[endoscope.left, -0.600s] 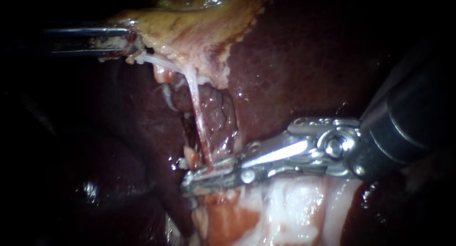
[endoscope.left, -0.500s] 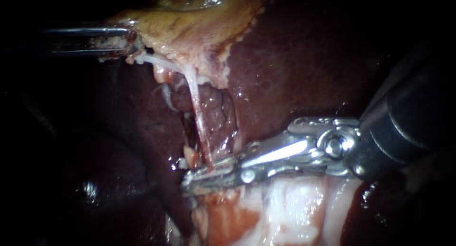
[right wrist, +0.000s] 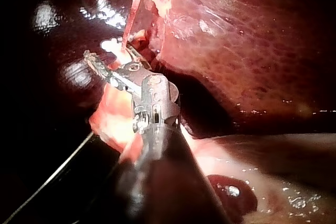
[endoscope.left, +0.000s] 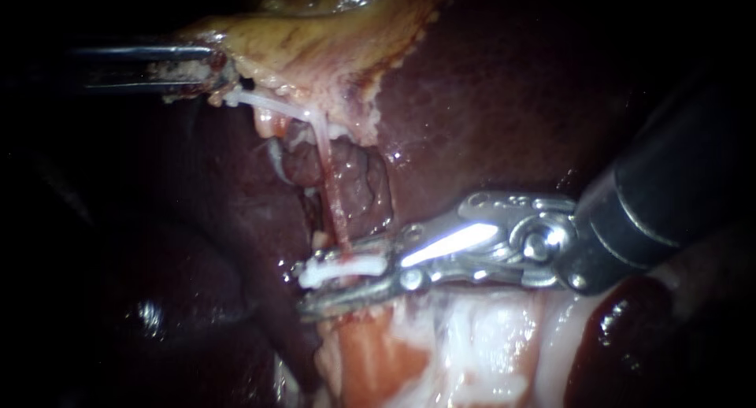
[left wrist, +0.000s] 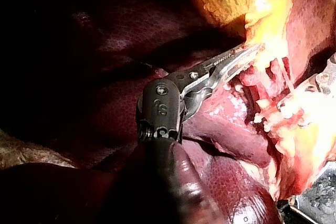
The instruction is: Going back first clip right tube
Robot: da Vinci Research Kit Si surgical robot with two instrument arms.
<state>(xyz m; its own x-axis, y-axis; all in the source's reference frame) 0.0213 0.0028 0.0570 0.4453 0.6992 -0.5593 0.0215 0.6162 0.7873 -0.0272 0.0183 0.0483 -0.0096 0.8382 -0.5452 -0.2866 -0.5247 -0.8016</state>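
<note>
The right instrument has its jaws spread. The white clip lies between them, set crosswise on the tube, which runs away from the jaws toward the gallbladder. Well apart, the left instrument pinches the gallbladder.

Deep darkness around the lit liver

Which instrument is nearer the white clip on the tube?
Right. The right instrument has the clip between its open jaws; the left instrument holds the gallbladder, far up the tube.
</note>
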